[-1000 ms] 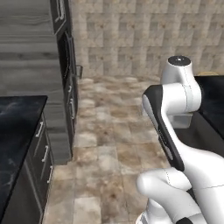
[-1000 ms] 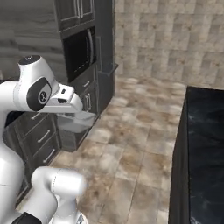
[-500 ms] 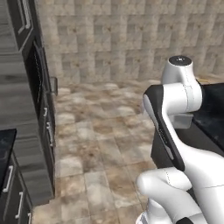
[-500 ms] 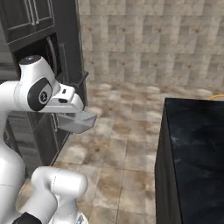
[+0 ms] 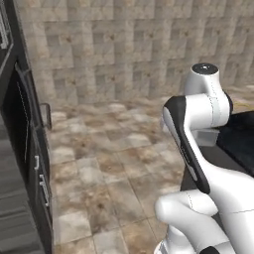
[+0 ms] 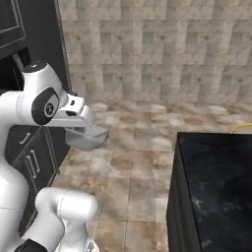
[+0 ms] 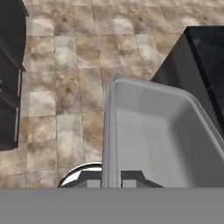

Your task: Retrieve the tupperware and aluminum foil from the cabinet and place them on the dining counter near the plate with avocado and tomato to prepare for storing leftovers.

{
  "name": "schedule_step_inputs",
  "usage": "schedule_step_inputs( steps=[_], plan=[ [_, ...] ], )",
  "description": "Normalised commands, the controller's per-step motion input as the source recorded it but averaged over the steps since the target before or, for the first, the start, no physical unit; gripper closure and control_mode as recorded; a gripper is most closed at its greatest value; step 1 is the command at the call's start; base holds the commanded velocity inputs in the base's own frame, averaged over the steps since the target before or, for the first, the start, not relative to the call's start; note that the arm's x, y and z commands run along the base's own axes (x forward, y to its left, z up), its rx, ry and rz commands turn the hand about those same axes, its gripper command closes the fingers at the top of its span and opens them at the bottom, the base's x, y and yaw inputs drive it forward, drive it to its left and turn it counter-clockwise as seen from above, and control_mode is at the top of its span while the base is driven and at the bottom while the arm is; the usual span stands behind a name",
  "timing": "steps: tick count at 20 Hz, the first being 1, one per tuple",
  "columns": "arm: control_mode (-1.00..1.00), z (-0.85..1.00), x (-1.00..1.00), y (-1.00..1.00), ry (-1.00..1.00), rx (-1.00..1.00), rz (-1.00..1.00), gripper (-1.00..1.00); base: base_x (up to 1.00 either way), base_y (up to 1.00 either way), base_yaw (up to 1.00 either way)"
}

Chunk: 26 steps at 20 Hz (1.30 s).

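While the arm stands over the tiled floor (image 6: pixel 133 162), the gripper (image 7: pixel 112 177) is clamped tight on the near wall of the tupperware (image 7: pixel 153 131), which juts out level from the hand (image 6: pixel 86 138), held clear of the floor and apart from the dining counter (image 6: pixel 216 182) at right

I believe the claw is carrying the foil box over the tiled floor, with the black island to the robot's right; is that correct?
Not quite: the claw is carrying the tupperware, a shallow clear grey container, not the foil box. The hand view shows its open tray plainly. It is indeed over the tiled floor, with the black island to the robot's right.
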Motion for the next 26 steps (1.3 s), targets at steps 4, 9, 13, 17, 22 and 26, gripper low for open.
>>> schedule_step_inputs(
  steps=[4, 9, 13, 17, 22, 26],
  plan=[
    [1.0, 0.0, 0.0, 0.0, 0.0, 0.0, 0.0, 1.0, 1.0, 0.18, -0.24],
    [1.0, 0.0, 0.0, 0.0, 0.0, 0.0, 0.0, 1.0, 1.0, 0.19, -0.26],
    [1.0, 0.0, 0.0, 0.0, 0.0, 0.0, 0.0, 1.0, 1.0, 0.2, -0.32],
    [1.0, 0.0, 0.0, 0.0, 0.0, 0.0, 0.0, 1.0, 1.0, 0.22, -0.36],
    [1.0, 0.0, 0.0, 0.0, 0.0, 0.0, 0.0, 1.0, 1.0, 0.24, -0.43],
    [1.0, 0.0, 0.0, 0.0, 0.0, 0.0, 0.0, 1.0, 1.0, 0.28, -0.49]
  ],
)
